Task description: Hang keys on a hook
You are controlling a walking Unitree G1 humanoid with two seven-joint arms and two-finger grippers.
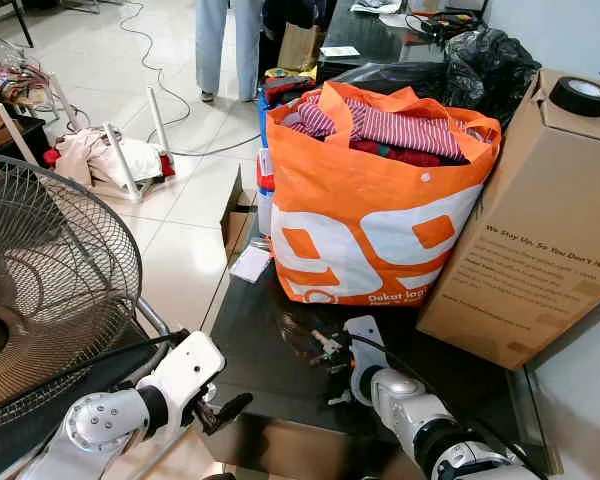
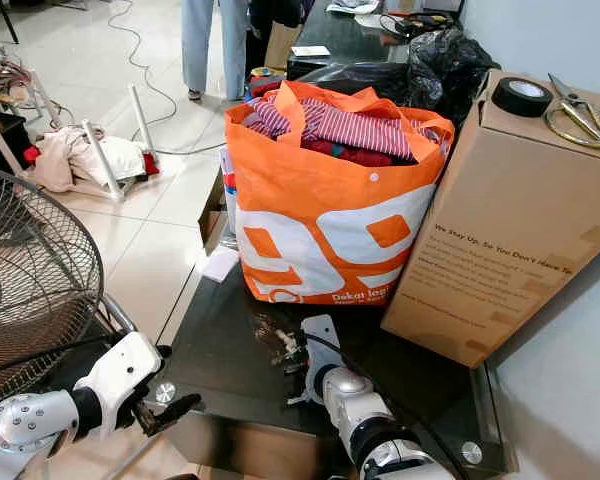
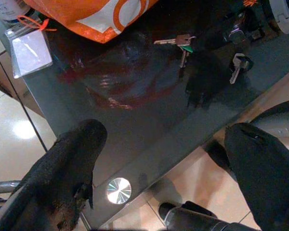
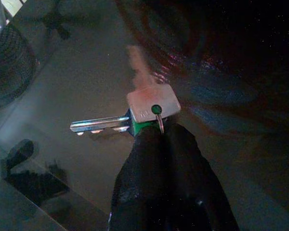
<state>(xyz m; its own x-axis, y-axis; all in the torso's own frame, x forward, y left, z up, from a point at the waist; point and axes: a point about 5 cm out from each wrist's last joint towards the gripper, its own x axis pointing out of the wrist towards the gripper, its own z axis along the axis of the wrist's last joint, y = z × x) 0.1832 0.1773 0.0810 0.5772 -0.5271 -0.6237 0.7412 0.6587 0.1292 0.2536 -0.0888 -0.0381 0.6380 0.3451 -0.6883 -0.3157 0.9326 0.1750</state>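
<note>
1. Right gripper [image 4: 156,132] was pinched shut on the small bunch of silver keys with a green tag [image 4: 135,115], just above the dark glass table [image 1: 270,350], in front of the orange fabric bag [image 1: 370,210].
2. Left gripper [image 3: 166,144], fingers spread, empty, hovered at the table edge.
3. Advice: lift straight, keep ring pinched; no hook visible yet.

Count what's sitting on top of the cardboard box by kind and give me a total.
Tape roll: 1
Scissors: 1
Total on the cardboard box: 2
</note>
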